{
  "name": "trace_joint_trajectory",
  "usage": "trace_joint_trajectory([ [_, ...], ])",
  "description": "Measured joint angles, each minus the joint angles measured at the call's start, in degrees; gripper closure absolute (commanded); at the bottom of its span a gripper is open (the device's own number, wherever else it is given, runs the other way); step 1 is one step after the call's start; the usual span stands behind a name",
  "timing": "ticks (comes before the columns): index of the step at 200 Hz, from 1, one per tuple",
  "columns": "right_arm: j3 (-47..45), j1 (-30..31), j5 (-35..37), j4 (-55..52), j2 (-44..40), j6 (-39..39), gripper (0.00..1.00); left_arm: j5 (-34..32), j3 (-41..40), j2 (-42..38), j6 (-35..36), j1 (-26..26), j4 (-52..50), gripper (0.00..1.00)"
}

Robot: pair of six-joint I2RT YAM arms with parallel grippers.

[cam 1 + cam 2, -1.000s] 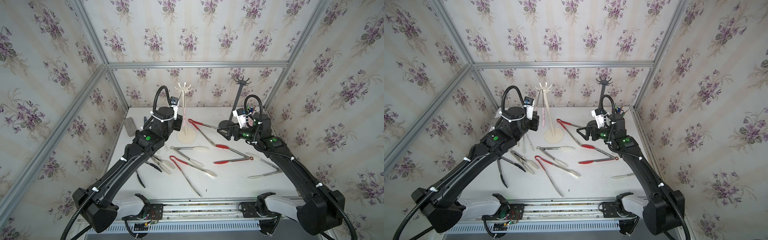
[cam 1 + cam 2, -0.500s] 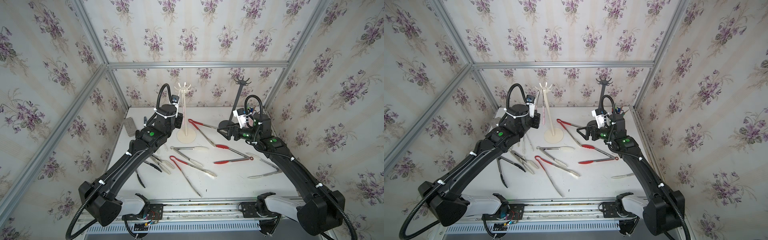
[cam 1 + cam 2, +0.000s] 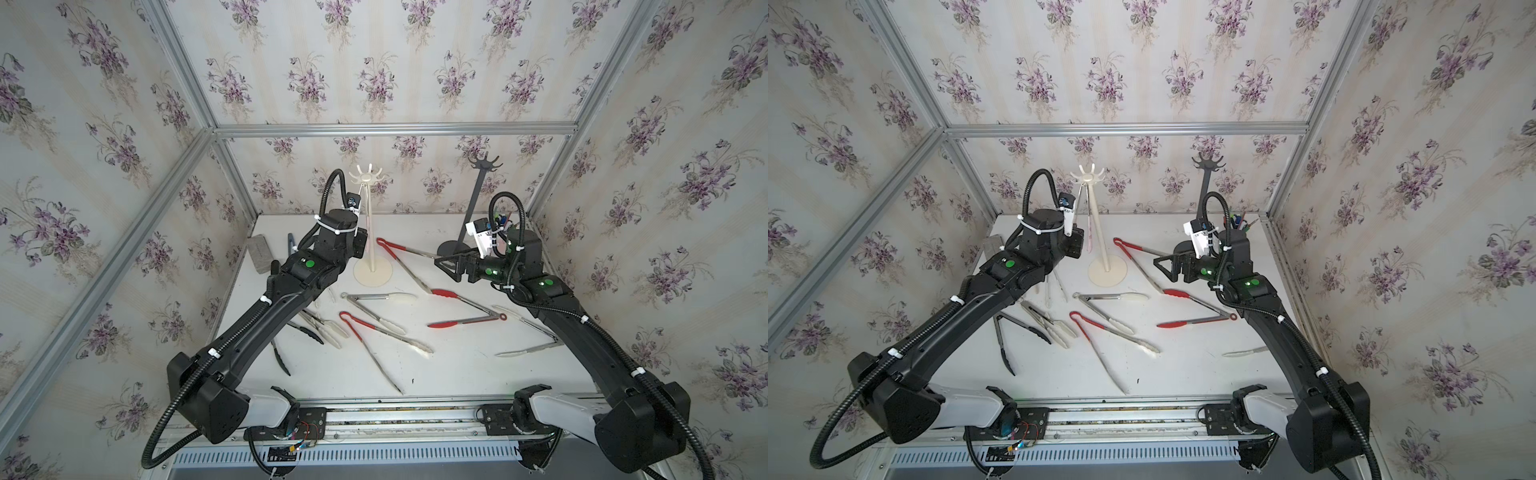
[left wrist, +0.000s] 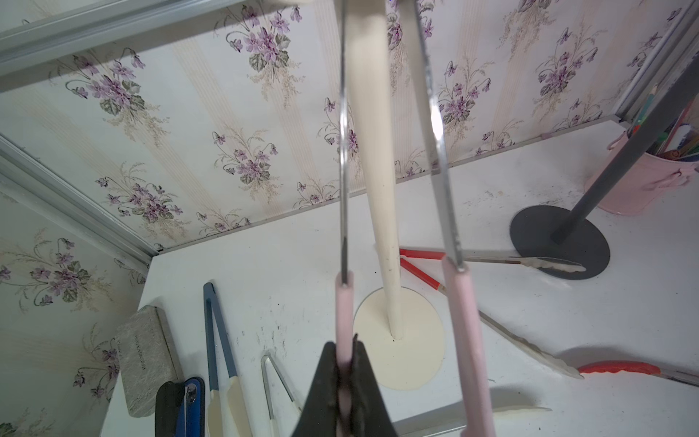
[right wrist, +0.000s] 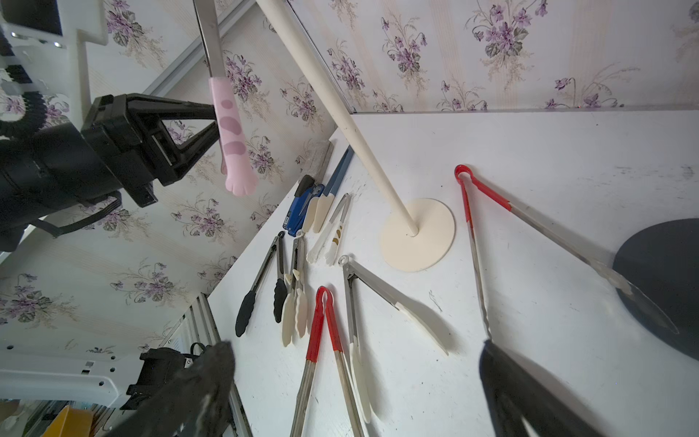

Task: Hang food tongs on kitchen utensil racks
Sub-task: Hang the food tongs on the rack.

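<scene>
In both top views the left gripper (image 3: 1077, 245) is up beside the cream rack (image 3: 1098, 232). The pink tongs (image 3: 1089, 239) hang down right at its tips. The right gripper (image 3: 446, 266) waits well apart from it, and the long red tongs (image 3: 395, 245) lie on the table (image 3: 457, 374) just below and in front of it.

In the left wrist view the left gripper (image 4: 344, 350) is squeezed tight on one pink arm of the pink tongs (image 4: 344, 302). The other pink arm hangs free just beside it. The steel arms go up past the cream rack (image 4: 374, 151) and out of the picture, so I cannot tell if the top sits on a hook.

In the right wrist view the right gripper (image 5: 355, 346) has its jaws wide apart with nothing between them. Many tongs lie flat on the table under it.

I think the step in hand is hanging the pink tongs on the cream rack. Next, the top must sit safely on a hook. Then the left gripper should let go softly and back away, so the tongs do not swing off.
</scene>
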Motion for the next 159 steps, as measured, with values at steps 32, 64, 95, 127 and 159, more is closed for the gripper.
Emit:
trace_joint_trajectory([
  [32, -0.13, 0.00, 0.55, 0.00, -0.02, 0.00, 0.00, 0.00, -1.38, -0.52, -0.44, 0.00, 1.09, 0.71],
  [64, -0.13, 0.00, 0.92, 0.00, 0.00, 0.00, 0.00, -0.04, -2.23, -0.72, -0.87, 0.00, 0.13, 0.30],
  [95, -0.13, 0.00, 0.94, 0.00, 0.00, 0.00, 0.00, -0.28, -2.69, -1.60, -1.66, 0.00, -0.15, 0.14],
  [127, -0.13, 0.00, 1.09, 0.00, 0.00, -0.02, 0.00, -0.83, -4.35, -3.67, -3.19, 0.04, -0.28, 0.01],
  [159, -0.13, 0.00, 1.16, 0.00, 0.00, -0.04, 0.00, -1.42, -6.93, -7.23, -6.34, 0.46, -1.22, 0.01],
])
